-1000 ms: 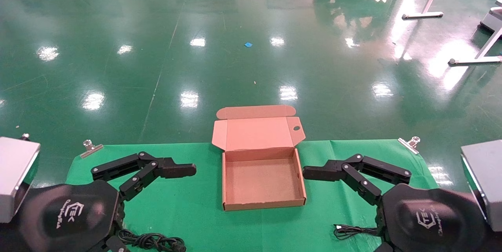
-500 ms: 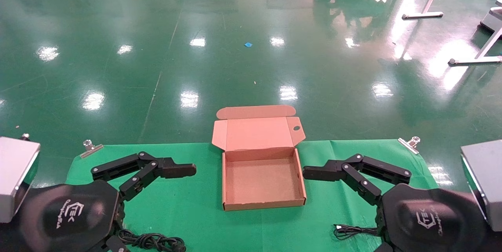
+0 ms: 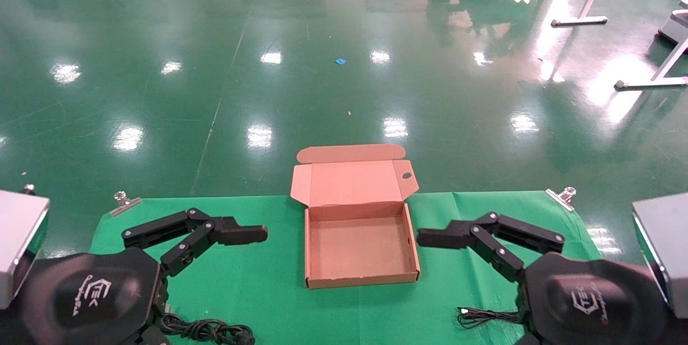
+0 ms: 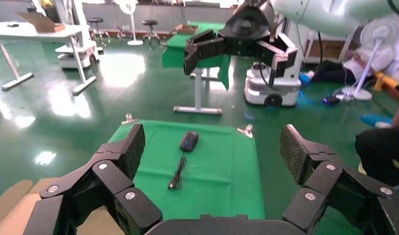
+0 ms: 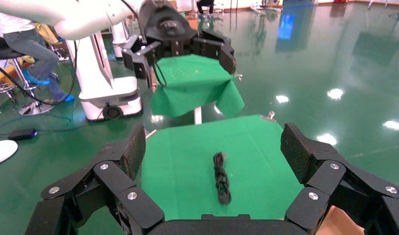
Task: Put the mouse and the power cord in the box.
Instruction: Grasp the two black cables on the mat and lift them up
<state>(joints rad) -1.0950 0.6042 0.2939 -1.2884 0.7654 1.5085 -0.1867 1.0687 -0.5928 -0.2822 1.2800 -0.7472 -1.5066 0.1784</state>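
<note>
we see the box (image 3: 360,245) in the middle of the green cloth (image 3: 269,291), its hinged lid folded back toward the far edge, and the inside is bare cardboard. one side flap of the lid has a small round hole.

our left gripper (image 3: 196,229) hangs above the cloth on the left of the box, not touching it. in the left wrist view its two fingers (image 4: 121,152) are spread wide apart and there is nothing between them. our right gripper (image 3: 492,232) hangs in the same way on the right of the box, also apart from it. its fingers (image 5: 300,152) are wide open too and hold nothing.

the power cord (image 3: 207,329) lies on the cloth at the near edge, on the left side, partly hidden under the left gripper's body. in the right wrist view it shows as a long black bundle (image 5: 221,178) lying flat on the cloth.

the mouse (image 4: 189,140) we see only in the left wrist view: it lies on the cloth near the right end of the table, close to a metal clip (image 4: 245,130). its thin cable (image 3: 481,317) runs from it toward the middle of the cloth; in the head view only this wire shows, beside the right gripper's body. both things are outside the box and well apart from it.
</note>
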